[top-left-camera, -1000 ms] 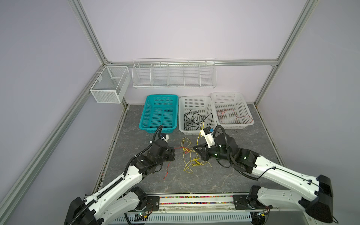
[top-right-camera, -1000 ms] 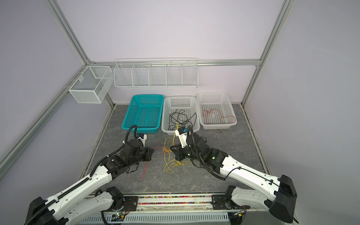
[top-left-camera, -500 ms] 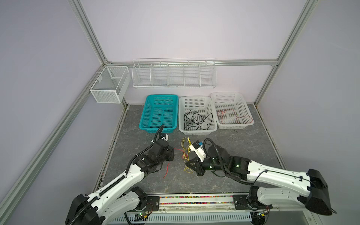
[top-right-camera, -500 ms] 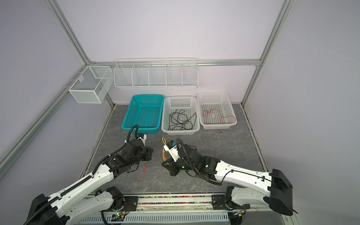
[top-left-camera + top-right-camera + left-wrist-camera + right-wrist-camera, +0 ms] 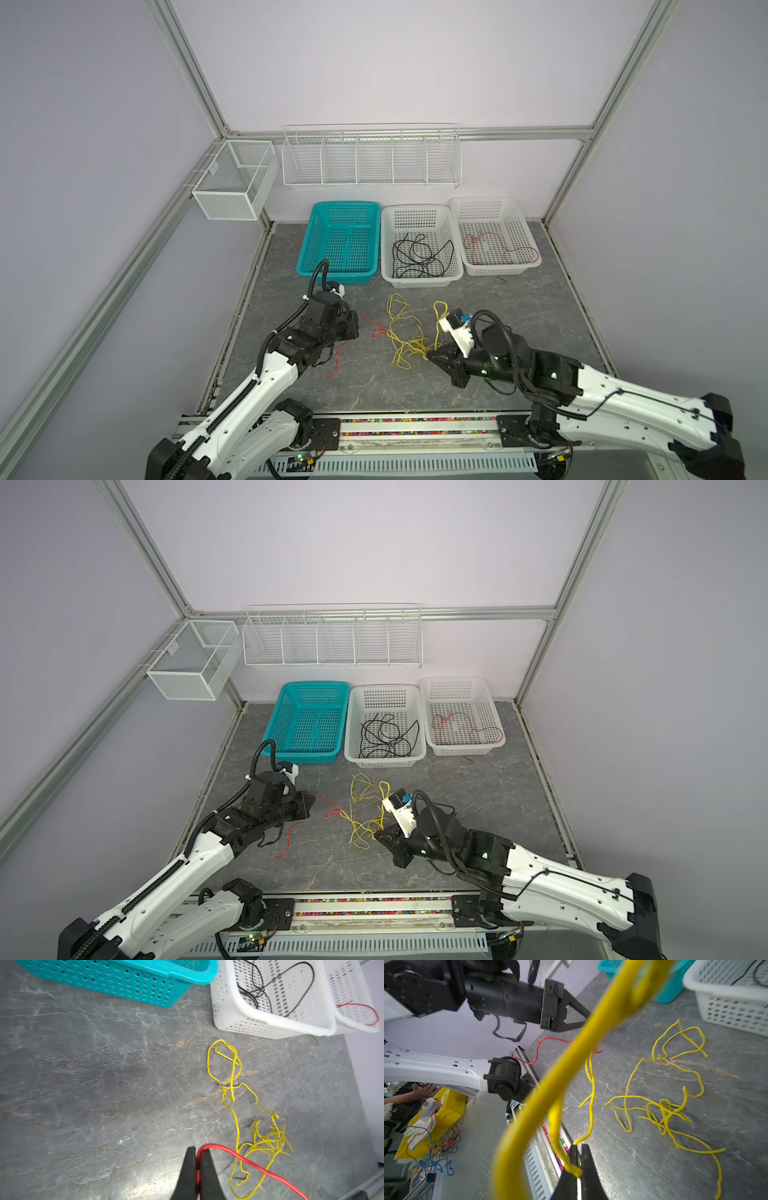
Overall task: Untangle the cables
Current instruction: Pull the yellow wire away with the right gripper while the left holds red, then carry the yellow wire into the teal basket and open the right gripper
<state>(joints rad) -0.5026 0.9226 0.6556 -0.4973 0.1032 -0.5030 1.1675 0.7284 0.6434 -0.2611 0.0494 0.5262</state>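
The left arm [image 5: 270, 376] and right arm [image 5: 623, 399] stretch low and inward. Only the wrist views show the left jaws pinching the red cable [image 5: 228, 1149] and the right jaws pinching the yellow cable [image 5: 550, 1084].

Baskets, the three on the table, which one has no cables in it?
The teal basket, leftmost in the row. The middle basket holds black cables, the right basket a red cable.

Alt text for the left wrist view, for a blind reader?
The left gripper pinches a red cable that crosses a loose tangle of yellow cable on a grey table. Farther off stand a teal basket, a white basket holding black cables, and a second white basket.
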